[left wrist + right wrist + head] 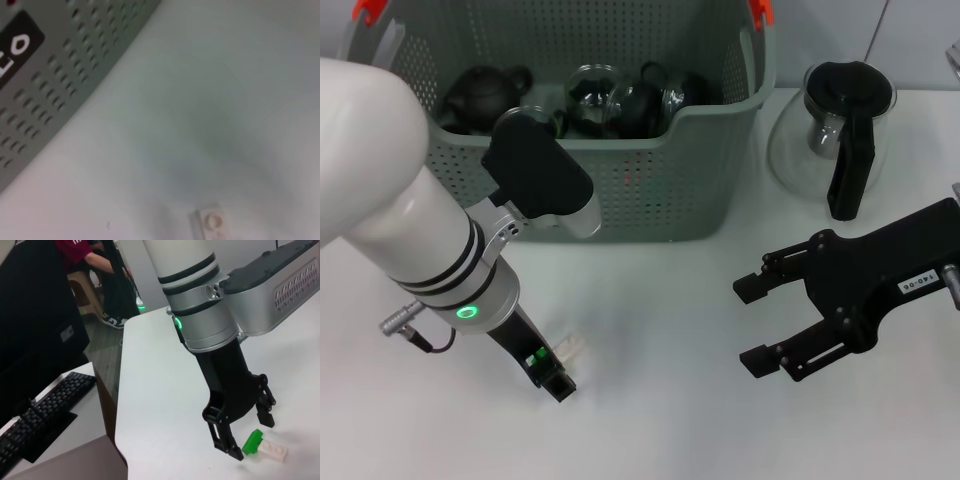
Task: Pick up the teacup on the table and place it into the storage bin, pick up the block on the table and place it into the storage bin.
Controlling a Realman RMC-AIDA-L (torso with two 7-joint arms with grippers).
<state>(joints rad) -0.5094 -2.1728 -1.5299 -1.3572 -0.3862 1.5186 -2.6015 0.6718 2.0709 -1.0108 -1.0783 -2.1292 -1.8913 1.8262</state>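
— Where's the block [270,449]?
— On the surface [650,330], at the bin's [620,190] six o'clock, long axis across the left hand's [250,432] released fingers (straddling it).
— Right hand [752,322]?
— Released, idle, well apart at three o'clock.

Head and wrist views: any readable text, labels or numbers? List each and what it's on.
White sticker on the right tool: printed digits, too small to read.
Black label on the storage bin: white characters, cropped and blurred; only an "O"-like shape shows.
Red shirt of a person in the right wrist view's background: white lettering, unreadable.
Nothing else.
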